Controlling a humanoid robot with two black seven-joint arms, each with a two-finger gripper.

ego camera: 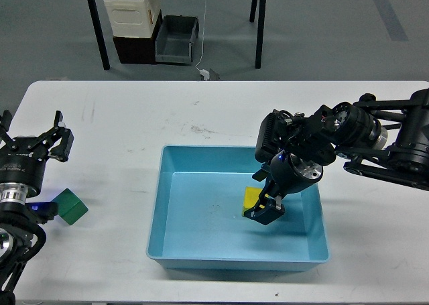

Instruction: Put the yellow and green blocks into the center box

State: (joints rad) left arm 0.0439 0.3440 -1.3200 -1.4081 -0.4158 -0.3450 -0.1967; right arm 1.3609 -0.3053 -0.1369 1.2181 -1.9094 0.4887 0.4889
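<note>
The yellow block (251, 199) is inside the blue center box (161, 204), right of its middle and low near the floor. My right gripper (263, 211) reaches down into the box and is open around the yellow block. The green block (70, 206) lies on the white table, left of the box. My left gripper (32, 143) is open and empty at the table's left edge, above and left of the green block, not touching it.
The white table (201, 110) ends close to the box's front wall. On the floor beyond the table stand a white crate (133, 10) and a grey bin (177, 39), between dark table legs (98, 27).
</note>
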